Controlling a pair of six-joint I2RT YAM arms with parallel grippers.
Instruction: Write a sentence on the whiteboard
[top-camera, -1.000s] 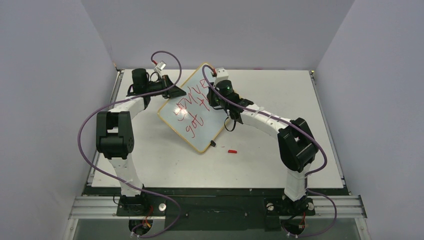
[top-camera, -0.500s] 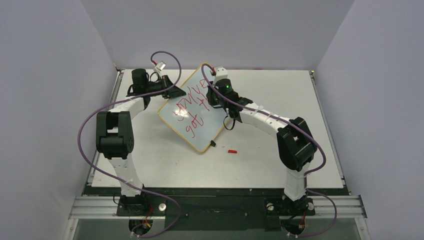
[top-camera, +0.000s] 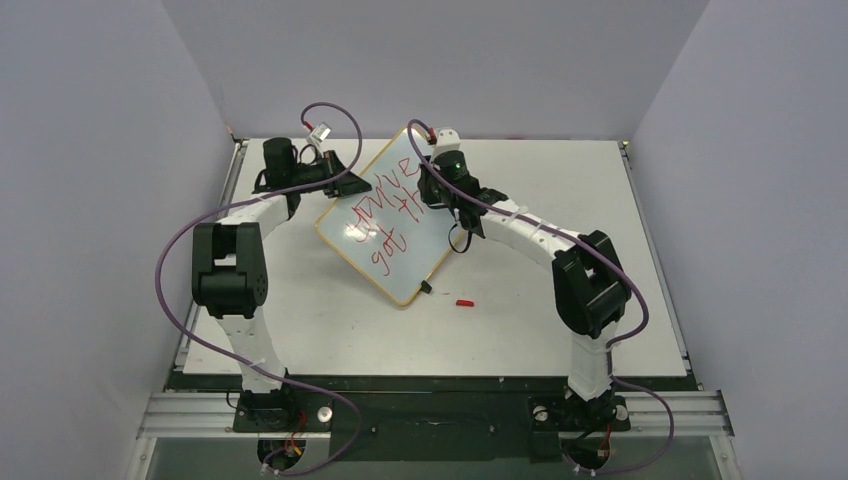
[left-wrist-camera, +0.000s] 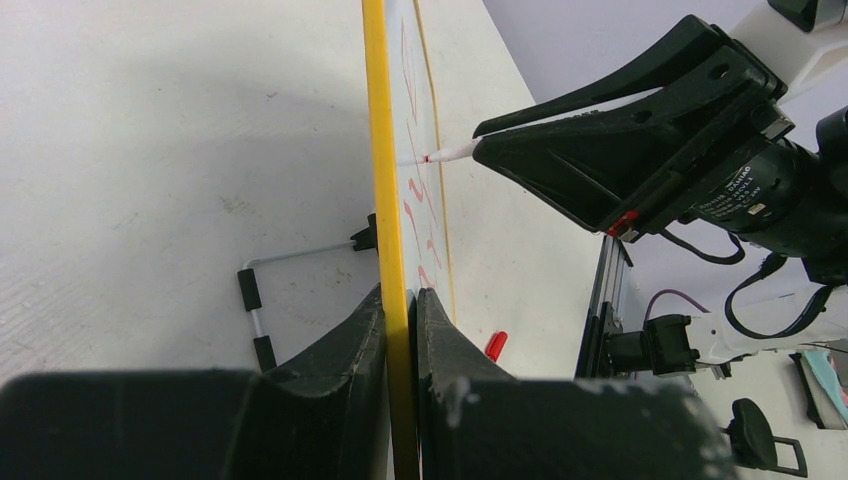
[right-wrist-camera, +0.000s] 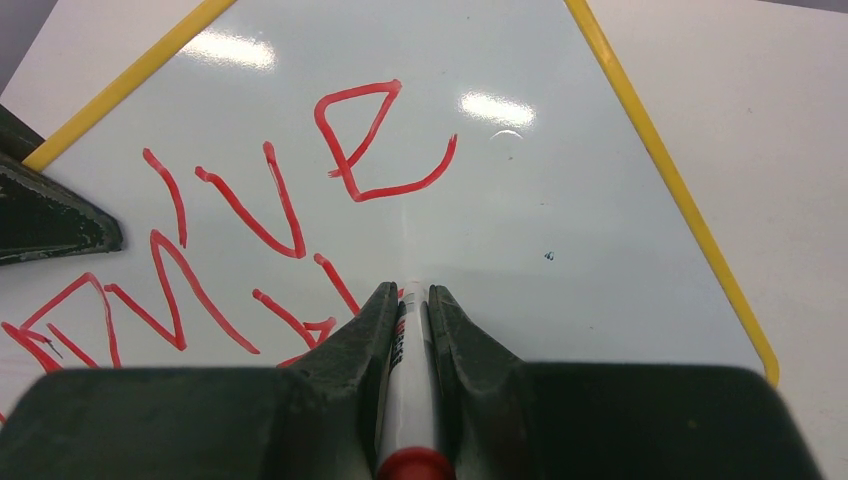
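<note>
The whiteboard (top-camera: 400, 262) with its yellow frame (left-wrist-camera: 374, 150) stands tilted on the table. My left gripper (top-camera: 352, 184) (left-wrist-camera: 401, 293) is shut on the frame's edge. Red writing, the sentence (top-camera: 381, 214) (right-wrist-camera: 245, 205), runs in two lines; the second is unfinished and stops at my right gripper (top-camera: 432, 196). In the right wrist view that gripper (right-wrist-camera: 410, 290) is shut on a white marker (right-wrist-camera: 408, 370) with a red end. The marker's tip (left-wrist-camera: 436, 156) touches the board face beside the last red strokes.
A red marker cap (top-camera: 464, 302) (left-wrist-camera: 495, 345) lies on the table right of the board's near corner. A wire stand (left-wrist-camera: 255, 300) with black sleeves sits behind the board. A black clip (top-camera: 427, 287) sits on the board's lower edge. Grey walls enclose the table.
My right gripper with the marker has shifted slightly toward the far side along the second line, and more red stroke shows there. The left gripper and board have stayed put.
</note>
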